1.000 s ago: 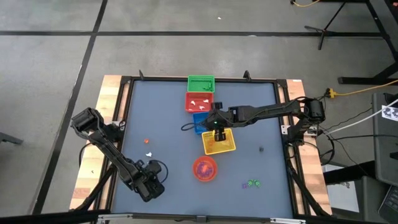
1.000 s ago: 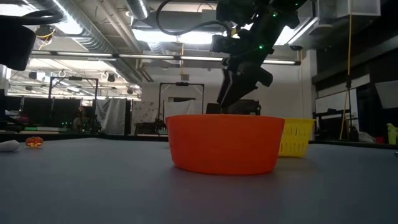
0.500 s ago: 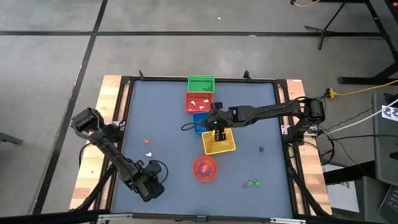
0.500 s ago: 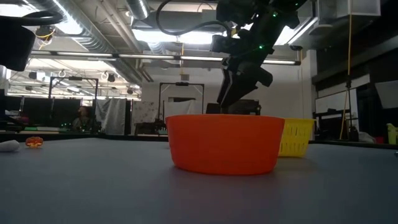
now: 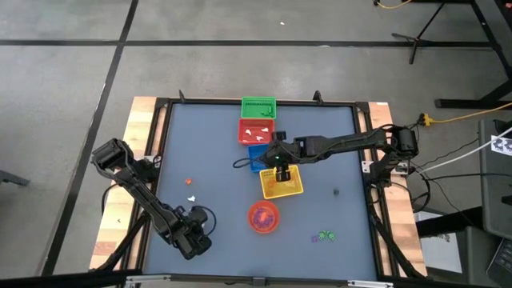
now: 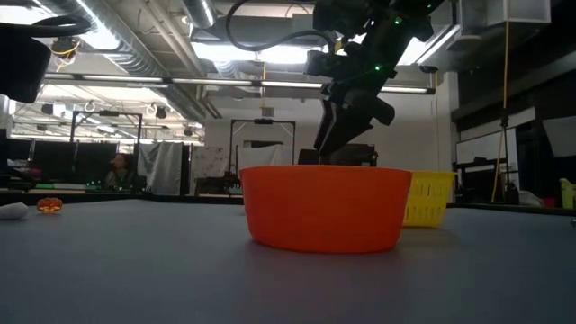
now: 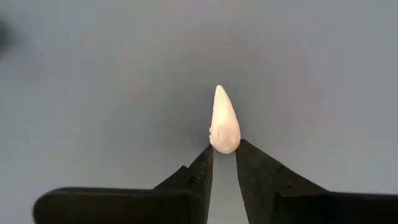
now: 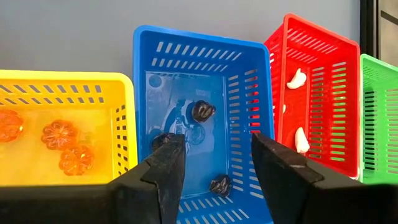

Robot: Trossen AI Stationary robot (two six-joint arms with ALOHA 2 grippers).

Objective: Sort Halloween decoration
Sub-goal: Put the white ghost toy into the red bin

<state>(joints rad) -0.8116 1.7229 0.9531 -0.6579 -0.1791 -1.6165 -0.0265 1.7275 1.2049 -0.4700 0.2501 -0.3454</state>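
Sorted: While orange pumpkin trinkets (image 8: 60,134) lie in the yellow plastic basket (image 8: 74,87), dark ones fill the blue basket (image 8: 249,112), white ones the red basket (image 8: 323,56).
Left gripper (image 7: 224,163): jaws pinching a white teardrop-shaped trinket (image 7: 224,121) above the grey table (image 7: 93,93).
Right gripper (image 8: 214,165): jaws apart over the blue basket.
Left: loose green trinkets (image 5: 325,235).

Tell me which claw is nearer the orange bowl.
Right, narrowly. The left claw sits near the table's front-left, beside the orange bowl. The right claw hangs above the blue basket and yellow basket, behind the bowl.
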